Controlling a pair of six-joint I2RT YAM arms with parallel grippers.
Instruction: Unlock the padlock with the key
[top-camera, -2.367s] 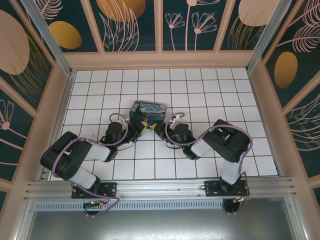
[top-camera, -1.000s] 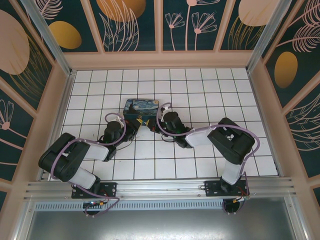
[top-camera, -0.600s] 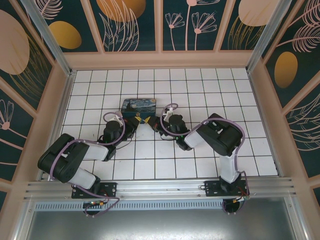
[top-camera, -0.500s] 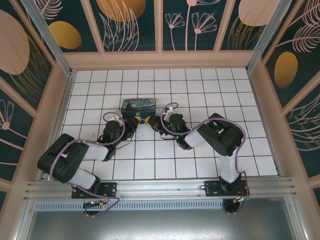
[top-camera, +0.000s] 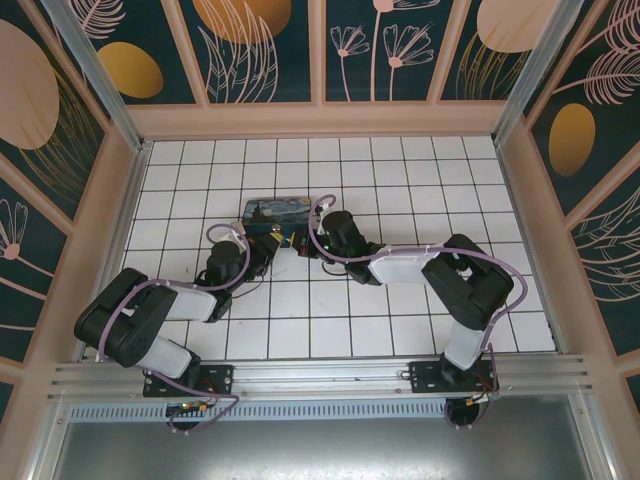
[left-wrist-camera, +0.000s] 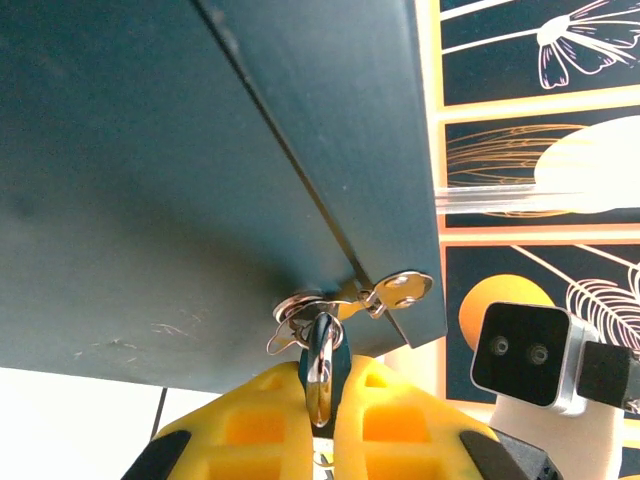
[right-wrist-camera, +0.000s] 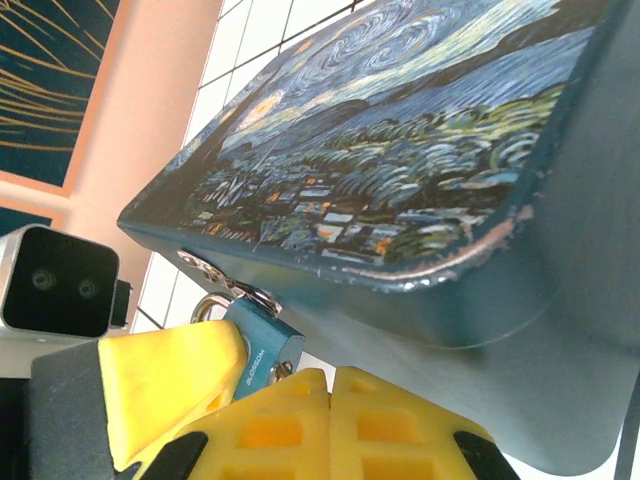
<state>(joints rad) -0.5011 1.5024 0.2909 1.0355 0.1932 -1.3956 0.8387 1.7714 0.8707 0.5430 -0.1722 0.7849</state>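
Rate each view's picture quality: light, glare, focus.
Top external: evenly lit, sharp. Left wrist: box face in shade, padlock shackle glinting, near yellow fingers soft. Right wrist: painted box lid bright and crisp, fingers at the bottom blurred.

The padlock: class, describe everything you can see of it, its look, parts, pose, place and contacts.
The padlock is small, with a bluish metal-looking body carrying tiny lettering and a thin silvery shackle. The shackle looks closed and threads through the hasp on the painted box, so the lock sits tilted at the box's edge. The left gripper pinches it between yellow fingers.
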